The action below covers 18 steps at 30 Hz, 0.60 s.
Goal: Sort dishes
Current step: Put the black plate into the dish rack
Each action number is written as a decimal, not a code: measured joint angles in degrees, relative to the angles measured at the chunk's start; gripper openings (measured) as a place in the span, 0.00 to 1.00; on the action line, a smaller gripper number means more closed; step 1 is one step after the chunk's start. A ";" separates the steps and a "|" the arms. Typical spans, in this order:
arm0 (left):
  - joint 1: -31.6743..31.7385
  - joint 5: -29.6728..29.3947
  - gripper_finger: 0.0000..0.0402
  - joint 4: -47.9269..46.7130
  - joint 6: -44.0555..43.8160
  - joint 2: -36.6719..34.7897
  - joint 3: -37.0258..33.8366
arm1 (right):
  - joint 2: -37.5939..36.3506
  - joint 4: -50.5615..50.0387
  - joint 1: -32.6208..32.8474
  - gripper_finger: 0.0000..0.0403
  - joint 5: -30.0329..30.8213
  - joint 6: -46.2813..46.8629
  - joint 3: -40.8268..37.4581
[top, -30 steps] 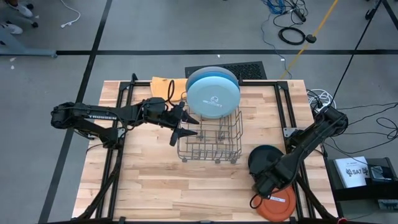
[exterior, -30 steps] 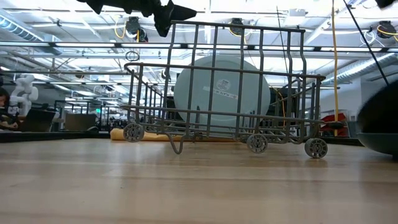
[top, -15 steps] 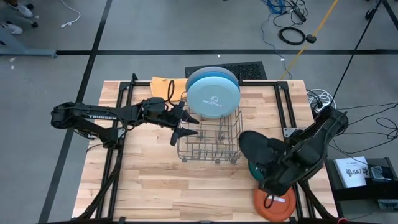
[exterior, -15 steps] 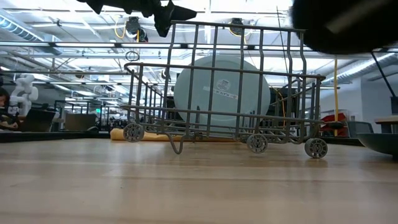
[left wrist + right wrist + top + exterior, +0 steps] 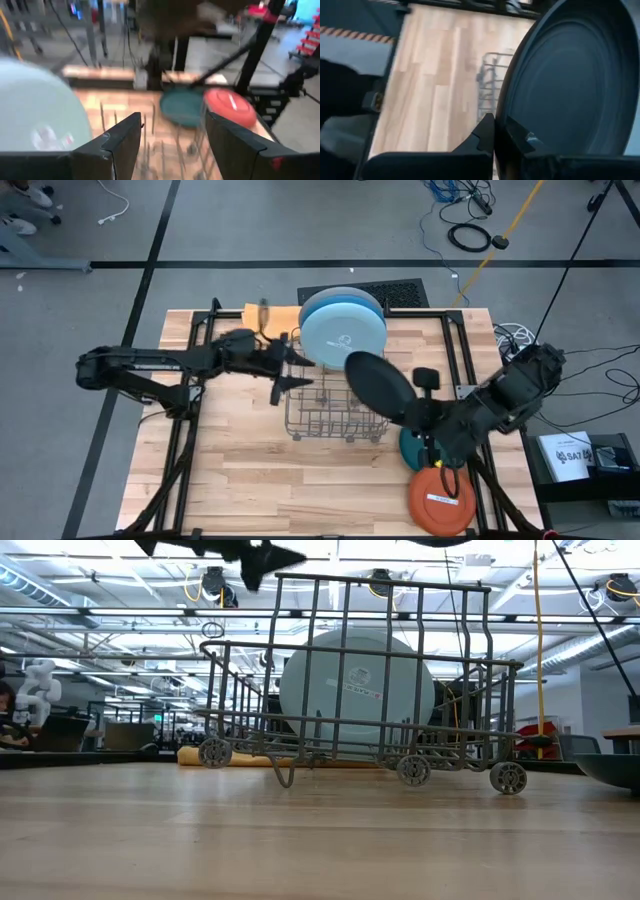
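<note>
My right gripper point(image 5: 420, 416) point(image 5: 497, 136) is shut on a black plate point(image 5: 378, 385) point(image 5: 570, 80), raised above the right end of the wire rack point(image 5: 335, 408) point(image 5: 360, 700). Three large plates stand on edge in the rack's far end, a pale blue one point(image 5: 342, 335) point(image 5: 355, 690) in front, a blue one point(image 5: 340, 298) behind it and a grey one at the back. A teal plate point(image 5: 408, 452) point(image 5: 182, 107) and an orange plate with a white sticker point(image 5: 440, 500) point(image 5: 230, 105) lie flat on the table to the right of the rack. My left gripper point(image 5: 290, 368) point(image 5: 170, 150) hovers open over the rack's left end. My right gripper pinches the black plate's rim point(image 5: 502, 115), one finger point(image 5: 485, 132) on each face. The fingers come from the table's right side. The plate is lifted clear and stands tilted on edge, reaching from the fingers toward the rack.
An orange cloth point(image 5: 265, 315) point(image 5: 230, 755) lies at the far edge behind the rack. Black frame rails point(image 5: 455, 350) run along the table's left and right sides. Bare wood point(image 5: 260, 470) lies in front of the rack.
My right gripper has lifted the black plate off the teal plate and carried it up and toward the rack. The plate has tipped from flat to tilted on edge, and the teal plate now shows. My left gripper has shifted a little toward the far edge.
</note>
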 joint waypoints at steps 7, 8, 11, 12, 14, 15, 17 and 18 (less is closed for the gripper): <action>0.49 3.48 0.56 3.14 11.32 -5.15 0.04 | 0.11 8.27 -8.53 0.01 -14.91 -17.22 -1.87; 0.48 4.06 0.56 5.01 12.89 -5.20 0.04 | 0.09 8.77 -9.93 0.01 -16.55 -18.93 -2.34; 1.12 6.54 0.56 9.69 16.41 -5.79 0.06 | 0.04 9.02 -14.33 0.01 -21.24 -22.46 -3.37; 1.60 7.69 0.56 10.45 17.00 -5.85 0.14 | 0.08 9.04 -15.59 0.01 -22.71 -23.32 -3.57; 2.64 9.91 0.56 8.86 18.17 -5.74 0.44 | 0.08 9.42 -17.53 0.01 -25.54 -25.10 -3.65; 3.05 10.32 0.56 7.25 18.46 -5.44 0.72 | 0.04 9.80 -18.17 0.01 -26.75 -25.92 -3.65; 3.84 10.96 0.56 4.17 19.37 -4.80 1.17 | 0.00 10.11 -19.34 0.01 -29.18 -27.44 -3.65; 4.11 11.08 0.56 3.13 19.68 -4.57 1.18 | 0.02 10.11 -19.88 0.01 -30.54 -28.23 -3.65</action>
